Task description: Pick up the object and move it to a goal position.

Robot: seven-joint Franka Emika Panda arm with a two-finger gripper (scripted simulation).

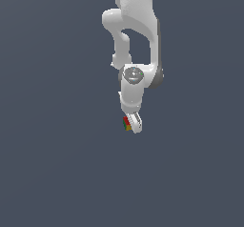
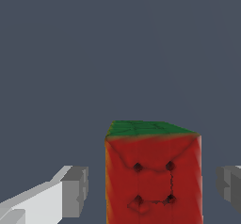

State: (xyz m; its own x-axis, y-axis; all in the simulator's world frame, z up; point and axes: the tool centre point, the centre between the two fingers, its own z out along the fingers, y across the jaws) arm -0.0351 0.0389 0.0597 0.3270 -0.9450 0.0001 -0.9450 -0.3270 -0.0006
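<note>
Flanking the cube [image 2: 153, 171] on either side, the two fingers [image 2: 75, 191] stand apart in the wrist view, each grey pad showing a clear strip of background between itself and the cube's sides. So they are spread wide and not clamped on anything; the cube sits between them, roughly central, a little nearer one pad than the other. That placement reads as a straddle made ready for a squeeze: the red face with its small-square pattern looks at the camera, the green face lies on top, and the side faces are the ones offered to the pads.

From the exterior view the gripper [image 1: 133, 124] points down at the end of the white arm [image 1: 136, 40], with the cube [image 1: 127, 123] just at its tip, toward the exterior view's left. Whether the cube rests on the counter [image 1: 57, 173] cannot be told for certain, since the plain grey surface gives no shadow or edge.

Nothing else shows around it: no obstacle near the fingers and no visible marker for the goal position, so where the cube must go cannot be read from these views.
</note>
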